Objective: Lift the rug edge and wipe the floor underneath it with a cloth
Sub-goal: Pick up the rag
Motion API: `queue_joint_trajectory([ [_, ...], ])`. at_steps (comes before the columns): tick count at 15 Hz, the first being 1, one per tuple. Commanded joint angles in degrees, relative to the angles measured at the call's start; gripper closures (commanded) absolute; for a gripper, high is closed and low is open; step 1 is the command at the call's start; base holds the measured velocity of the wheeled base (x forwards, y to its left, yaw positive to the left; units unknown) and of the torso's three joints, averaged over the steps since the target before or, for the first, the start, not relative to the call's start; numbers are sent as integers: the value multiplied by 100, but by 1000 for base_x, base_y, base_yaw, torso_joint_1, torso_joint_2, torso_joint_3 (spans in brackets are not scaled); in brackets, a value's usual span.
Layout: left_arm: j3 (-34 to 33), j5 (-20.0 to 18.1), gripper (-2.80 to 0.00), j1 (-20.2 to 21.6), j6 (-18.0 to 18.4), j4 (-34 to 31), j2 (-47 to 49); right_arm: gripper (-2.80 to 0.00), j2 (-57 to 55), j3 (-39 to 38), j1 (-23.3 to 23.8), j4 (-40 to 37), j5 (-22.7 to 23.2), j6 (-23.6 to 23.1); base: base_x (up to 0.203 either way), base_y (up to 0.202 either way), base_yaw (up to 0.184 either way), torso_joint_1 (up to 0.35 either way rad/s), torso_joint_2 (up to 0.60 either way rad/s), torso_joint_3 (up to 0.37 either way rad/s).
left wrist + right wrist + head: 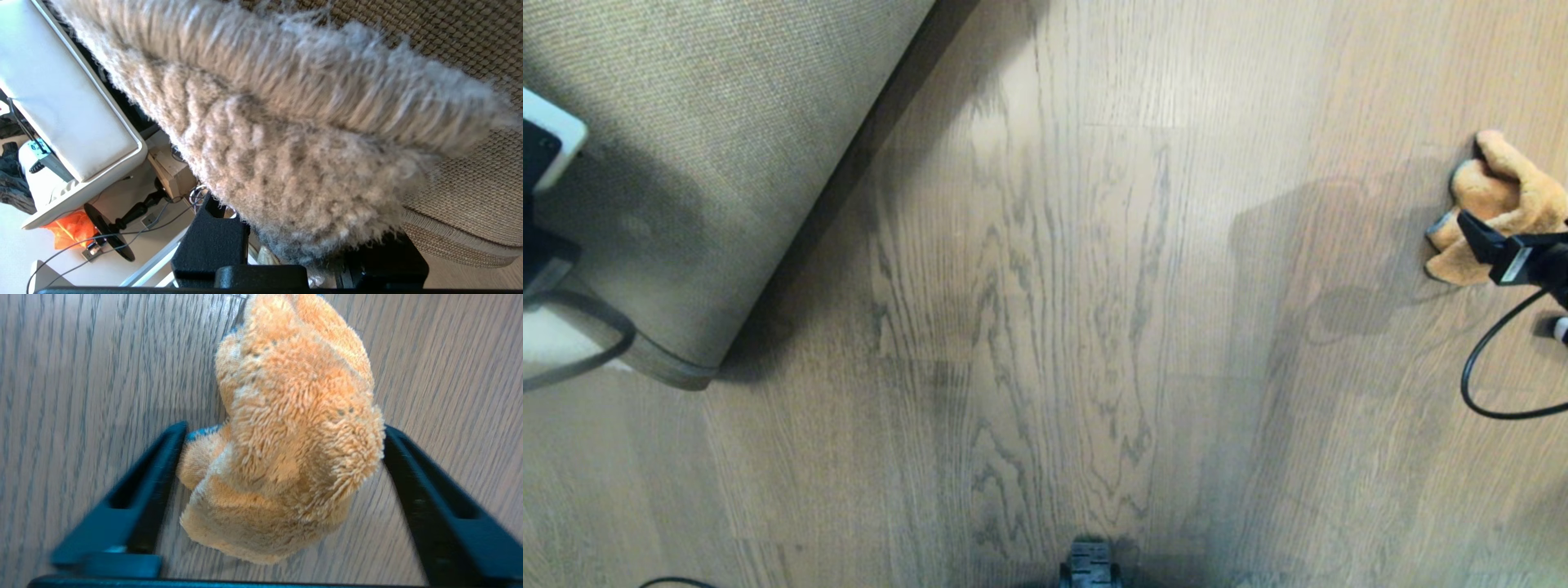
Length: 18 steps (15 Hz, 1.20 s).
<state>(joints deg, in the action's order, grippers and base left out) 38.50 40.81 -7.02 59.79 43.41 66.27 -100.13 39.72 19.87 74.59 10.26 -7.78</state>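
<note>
Orange cloth (282, 449) lies between right gripper's (282, 433) spread jaws; left gripper (302, 261) pinches lifted rug (286, 134).

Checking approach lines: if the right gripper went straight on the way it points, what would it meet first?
The cloth: it already sits between the right gripper's open jaws, with the floor beneath.

- One rug (711, 163), its corner folded up.
- One orange cloth (1499, 204) on the floor (1054, 327).
- Two grippers: left gripper (302, 265), right gripper (282, 490).
</note>
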Motion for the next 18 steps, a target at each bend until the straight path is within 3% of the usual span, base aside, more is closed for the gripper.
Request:
queue_joint_trajectory([
  [1,0,23,0,-1,32,27,26,0,-51,9,7,115,11,39,0,0,0,0,0,0],
  [14,9,49,0,-45,-73,27,35,0,-22,-72,5,346,31,39,0,0,0,0,0,0],
  [18,8,120,0,-45,-73,27,35,0,371,-269,-307,463,46,72,0,0,0,0,0,0],
])
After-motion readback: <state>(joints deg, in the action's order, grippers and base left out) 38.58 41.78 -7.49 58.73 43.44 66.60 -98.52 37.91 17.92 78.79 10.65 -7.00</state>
